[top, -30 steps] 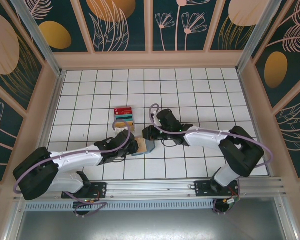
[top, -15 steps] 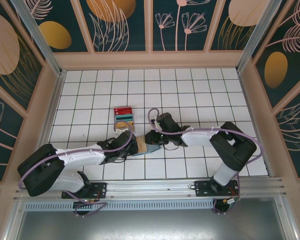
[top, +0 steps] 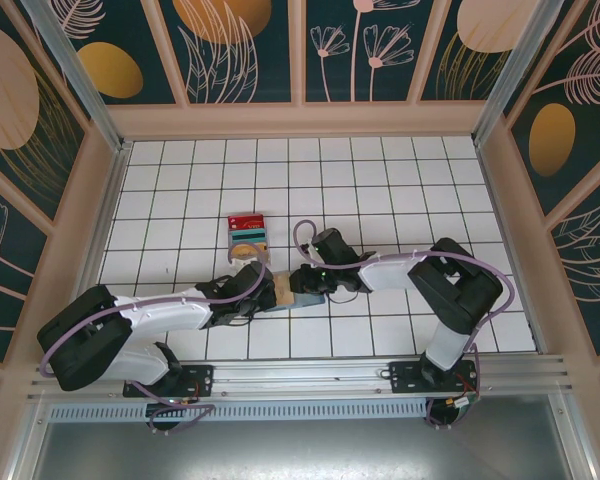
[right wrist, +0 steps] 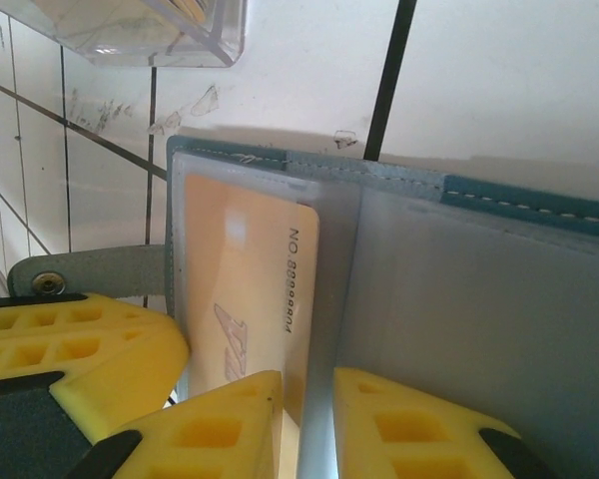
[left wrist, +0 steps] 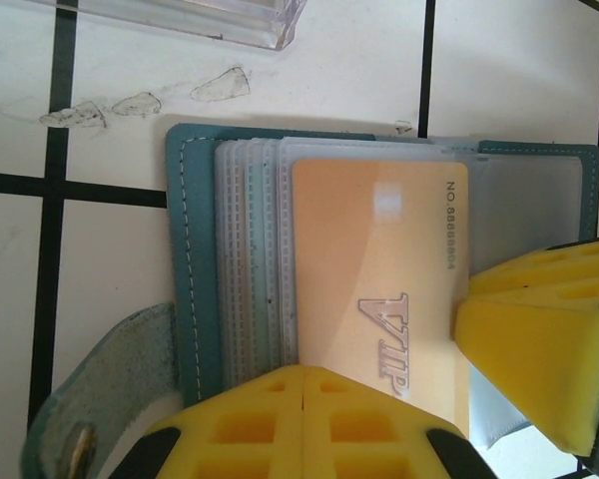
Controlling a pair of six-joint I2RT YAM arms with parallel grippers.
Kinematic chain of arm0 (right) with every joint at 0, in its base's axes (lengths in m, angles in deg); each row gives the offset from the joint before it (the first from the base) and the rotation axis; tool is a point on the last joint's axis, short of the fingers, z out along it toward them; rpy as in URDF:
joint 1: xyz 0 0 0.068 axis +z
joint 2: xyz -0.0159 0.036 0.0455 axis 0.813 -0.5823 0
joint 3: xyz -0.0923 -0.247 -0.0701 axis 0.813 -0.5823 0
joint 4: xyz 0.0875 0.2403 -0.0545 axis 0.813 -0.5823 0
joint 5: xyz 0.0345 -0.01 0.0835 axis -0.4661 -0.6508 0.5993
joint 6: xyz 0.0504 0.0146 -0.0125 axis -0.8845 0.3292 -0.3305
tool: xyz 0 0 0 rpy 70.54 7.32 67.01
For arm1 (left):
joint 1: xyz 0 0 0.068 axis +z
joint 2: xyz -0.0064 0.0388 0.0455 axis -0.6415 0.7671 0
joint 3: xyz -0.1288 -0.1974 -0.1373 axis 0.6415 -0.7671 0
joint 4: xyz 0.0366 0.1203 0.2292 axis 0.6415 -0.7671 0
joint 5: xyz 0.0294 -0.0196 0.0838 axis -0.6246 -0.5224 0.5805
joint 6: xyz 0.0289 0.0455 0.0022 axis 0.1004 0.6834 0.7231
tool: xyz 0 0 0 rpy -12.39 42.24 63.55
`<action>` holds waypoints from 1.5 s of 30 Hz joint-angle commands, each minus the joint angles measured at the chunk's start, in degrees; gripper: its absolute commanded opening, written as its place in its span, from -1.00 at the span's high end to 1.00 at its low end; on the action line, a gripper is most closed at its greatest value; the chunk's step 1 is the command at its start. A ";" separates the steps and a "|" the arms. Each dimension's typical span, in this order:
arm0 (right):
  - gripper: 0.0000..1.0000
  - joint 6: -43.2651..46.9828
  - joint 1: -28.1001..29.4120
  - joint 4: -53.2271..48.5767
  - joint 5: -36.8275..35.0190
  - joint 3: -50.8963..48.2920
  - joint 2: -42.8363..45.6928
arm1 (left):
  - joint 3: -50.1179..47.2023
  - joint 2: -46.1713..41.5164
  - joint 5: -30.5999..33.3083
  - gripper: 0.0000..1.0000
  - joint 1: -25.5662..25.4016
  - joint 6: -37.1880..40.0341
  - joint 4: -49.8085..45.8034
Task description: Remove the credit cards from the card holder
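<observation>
The slate-blue card holder [top: 302, 296] lies open on the tiles between my two grippers. A tan VIP card [left wrist: 379, 269] rests in its top clear sleeve. My left gripper [left wrist: 314, 371] is shut, fingertips together, resting on the sleeve stack at the card's near-left corner [top: 264, 290]. My right gripper [right wrist: 307, 399] stands at the holder's fold, jaws a narrow gap apart. They straddle the tan card's [right wrist: 245, 269] inner edge and the sleeve's spine. One of its yellow fingers [left wrist: 534, 344] overlaps the card's right edge. Red and teal cards [top: 247, 228] lie in a clear tray.
The clear plastic tray [top: 248, 240] sits just behind the holder, its corner [left wrist: 230, 20] close to the holder's far edge. The holder's strap with a metal snap [left wrist: 80, 424] sticks out on the left. White tiled floor extends on all sides, ringed by wooden walls.
My right gripper has drawn in closer to the holder's fold, its elbow swinging toward the middle. The left gripper has closed fully on the sleeves. The holder's right cover has opened out flatter.
</observation>
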 commanded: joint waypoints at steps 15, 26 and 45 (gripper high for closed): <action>1.00 0.40 -2.89 -1.89 0.93 -2.37 1.67 | -0.79 1.92 0.84 1.00 0.19 -2.92 -2.84; 0.69 -0.36 -4.01 1.94 3.89 -4.17 2.45 | -1.36 1.67 0.17 1.00 0.18 -2.79 -1.80; 1.00 1.03 -8.60 0.71 3.08 -8.48 5.13 | 0.03 2.77 0.37 1.00 0.19 -1.55 -3.28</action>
